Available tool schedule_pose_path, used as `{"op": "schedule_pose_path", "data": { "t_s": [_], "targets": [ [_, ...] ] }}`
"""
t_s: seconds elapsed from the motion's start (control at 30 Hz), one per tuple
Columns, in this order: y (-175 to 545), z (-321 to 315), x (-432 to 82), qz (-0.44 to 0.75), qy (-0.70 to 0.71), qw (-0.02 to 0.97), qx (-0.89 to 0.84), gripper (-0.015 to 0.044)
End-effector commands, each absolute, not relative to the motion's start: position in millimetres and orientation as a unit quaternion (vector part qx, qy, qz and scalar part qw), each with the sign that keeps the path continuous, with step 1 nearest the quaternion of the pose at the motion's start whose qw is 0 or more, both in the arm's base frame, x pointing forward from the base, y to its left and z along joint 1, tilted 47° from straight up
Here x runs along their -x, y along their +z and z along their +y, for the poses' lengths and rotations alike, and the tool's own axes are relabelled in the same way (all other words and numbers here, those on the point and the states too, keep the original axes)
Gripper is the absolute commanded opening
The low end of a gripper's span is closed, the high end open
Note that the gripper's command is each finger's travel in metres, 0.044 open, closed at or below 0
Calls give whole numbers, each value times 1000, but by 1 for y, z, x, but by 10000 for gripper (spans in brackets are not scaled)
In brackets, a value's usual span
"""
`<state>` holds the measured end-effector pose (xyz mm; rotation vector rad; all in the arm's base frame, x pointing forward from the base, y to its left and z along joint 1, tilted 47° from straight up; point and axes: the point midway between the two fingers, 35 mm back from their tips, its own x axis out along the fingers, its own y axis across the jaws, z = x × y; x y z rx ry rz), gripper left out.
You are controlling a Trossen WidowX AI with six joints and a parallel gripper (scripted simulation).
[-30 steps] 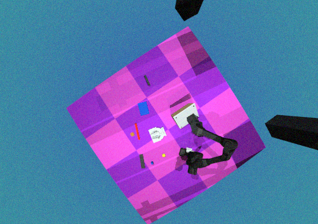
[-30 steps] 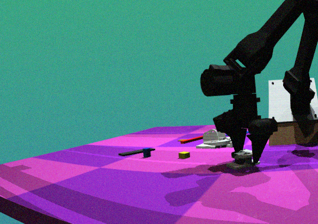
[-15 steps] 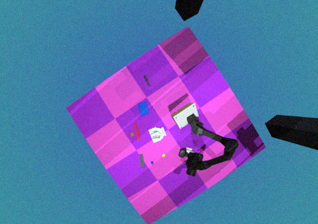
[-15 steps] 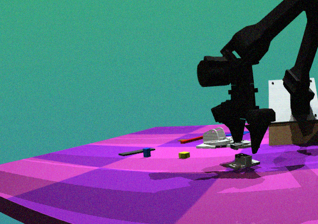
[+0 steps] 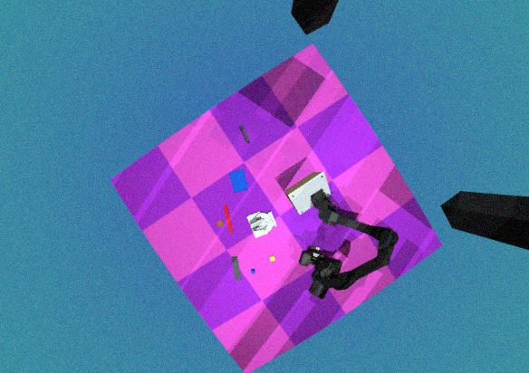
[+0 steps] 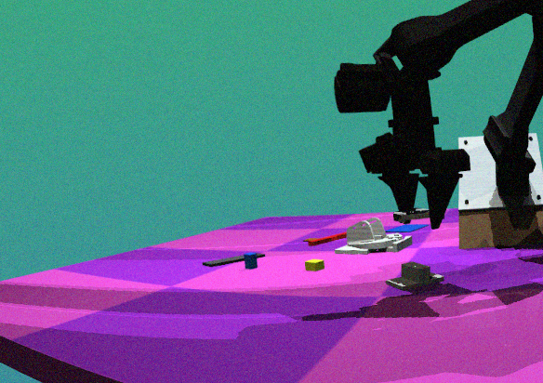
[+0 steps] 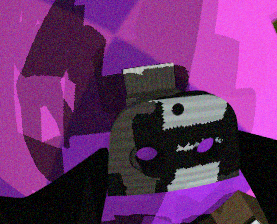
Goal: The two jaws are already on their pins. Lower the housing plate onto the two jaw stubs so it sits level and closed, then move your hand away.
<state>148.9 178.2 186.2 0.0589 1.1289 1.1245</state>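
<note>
My gripper (image 6: 421, 222) (image 7: 170, 146) is shut on the housing plate (image 6: 414, 215) (image 7: 194, 111), a grey-white plate with rounded corners and two through holes. The plate hangs roughly level in the air, above and clear of a low grey stand (image 6: 415, 273) (image 7: 149, 82). The white jaw assembly (image 5: 254, 229) (image 6: 364, 244) stands on the table, left of my gripper in the top and exterior views, with curved upright parts on a flat base. The two jaws cannot be told apart clearly, and the stubs are too small to make out. The plate is not over the assembly.
A large block with a white face (image 5: 301, 198) (image 6: 474, 176) stands behind my gripper. A yellow cube (image 5: 272, 258) (image 6: 314, 265), a small blue piece (image 5: 253, 271) (image 6: 250, 260), a grey bar (image 5: 236, 268), a red bar (image 5: 228, 218) and a blue sheet (image 5: 238, 180) lie around the assembly.
</note>
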Motion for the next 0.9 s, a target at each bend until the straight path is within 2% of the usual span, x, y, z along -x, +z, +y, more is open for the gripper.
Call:
{"op": "schedule_pose_path", "data": {
  "t_s": [0.0,0.87],
  "targets": [
    [191,176,-148,502,508,699,-26,351],
    [148,146,-203,567,427,700,-83,351]
  ]
}}
